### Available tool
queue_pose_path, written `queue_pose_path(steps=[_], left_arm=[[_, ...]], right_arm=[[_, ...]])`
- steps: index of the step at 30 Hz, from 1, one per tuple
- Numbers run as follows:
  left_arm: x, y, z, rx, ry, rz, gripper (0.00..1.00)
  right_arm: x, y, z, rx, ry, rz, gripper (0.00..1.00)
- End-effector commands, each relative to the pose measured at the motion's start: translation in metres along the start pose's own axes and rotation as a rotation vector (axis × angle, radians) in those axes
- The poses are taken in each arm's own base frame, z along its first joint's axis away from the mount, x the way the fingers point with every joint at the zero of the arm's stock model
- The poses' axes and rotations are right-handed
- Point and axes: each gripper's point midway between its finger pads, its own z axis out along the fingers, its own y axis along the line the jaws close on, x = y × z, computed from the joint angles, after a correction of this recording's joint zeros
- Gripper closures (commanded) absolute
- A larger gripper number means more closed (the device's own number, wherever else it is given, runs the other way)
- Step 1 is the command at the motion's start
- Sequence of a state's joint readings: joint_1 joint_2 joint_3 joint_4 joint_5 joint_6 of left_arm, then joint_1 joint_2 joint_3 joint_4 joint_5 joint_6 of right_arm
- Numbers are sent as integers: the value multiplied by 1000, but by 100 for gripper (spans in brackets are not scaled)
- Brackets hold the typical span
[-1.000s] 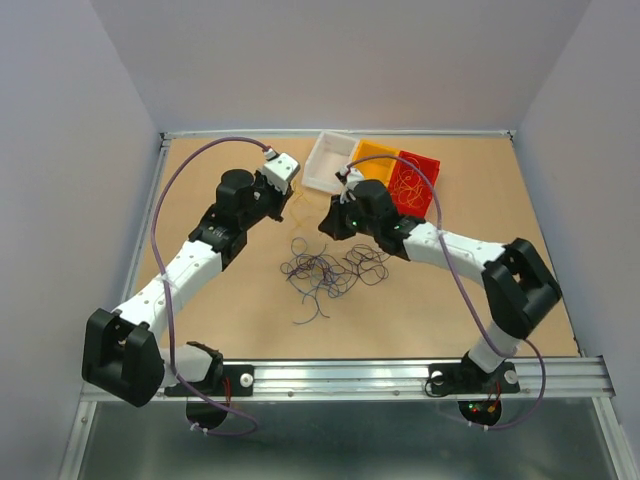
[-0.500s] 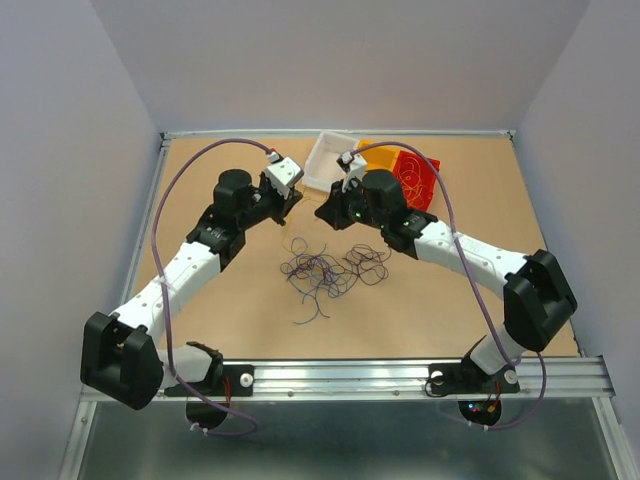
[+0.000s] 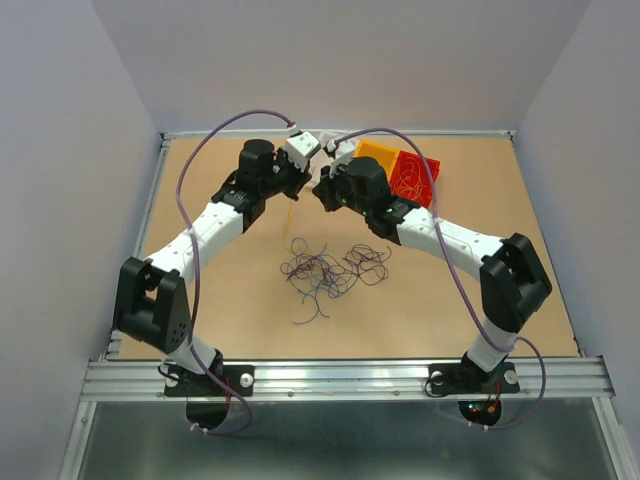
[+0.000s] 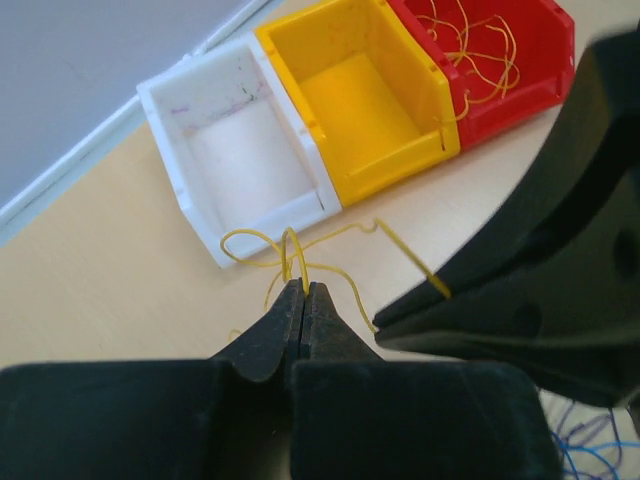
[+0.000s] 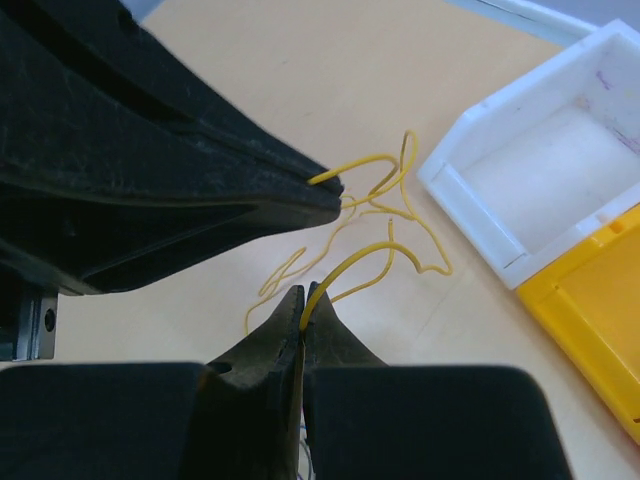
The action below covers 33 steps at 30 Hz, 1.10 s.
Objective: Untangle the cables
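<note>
A loose tangle of thin blue and dark purple cables [image 3: 325,268] lies mid-table. Both grippers meet at the back, in front of the bins. My left gripper [image 4: 303,290] [image 3: 306,178] is shut on a curly yellow cable [image 4: 300,245] just in front of the white bin. My right gripper [image 5: 303,300] [image 3: 322,192] is shut on another part of a yellow cable [image 5: 365,258]; its loops hang between the two tips, above the table. Whether it is one strand or two I cannot tell. The right gripper's fingers [image 4: 440,300] sit close beside the left tip.
Three bins stand in a row at the back: white [image 4: 165,100], yellow [image 4: 300,40] [image 3: 378,152] and red [image 4: 545,60] [image 3: 428,165], the red one holding several yellow-orange wires. A metal rail [image 3: 340,375] runs along the near edge.
Both grippers have moved toward the back of the table, closer together and nearer the bins, carrying the yellow cable. The left arm has swung inward. The tangle has not moved.
</note>
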<state>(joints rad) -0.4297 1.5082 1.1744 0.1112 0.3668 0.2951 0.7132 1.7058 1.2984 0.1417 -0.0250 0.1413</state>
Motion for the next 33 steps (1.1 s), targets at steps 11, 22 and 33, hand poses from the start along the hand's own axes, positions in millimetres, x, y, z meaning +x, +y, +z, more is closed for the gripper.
queue_pose_path(steps=[11, 22, 33], left_arm=[[-62, -15, 73, 211, -73, 90, 100], [-91, -112, 142, 450, -106, 135, 100], [-64, -154, 212, 501, -102, 89, 100]], right_arm=[[-24, -129, -28, 421, -137, 194, 100], [-9, -188, -92, 590, -174, 282, 99], [14, -232, -113, 682, -160, 352, 99]])
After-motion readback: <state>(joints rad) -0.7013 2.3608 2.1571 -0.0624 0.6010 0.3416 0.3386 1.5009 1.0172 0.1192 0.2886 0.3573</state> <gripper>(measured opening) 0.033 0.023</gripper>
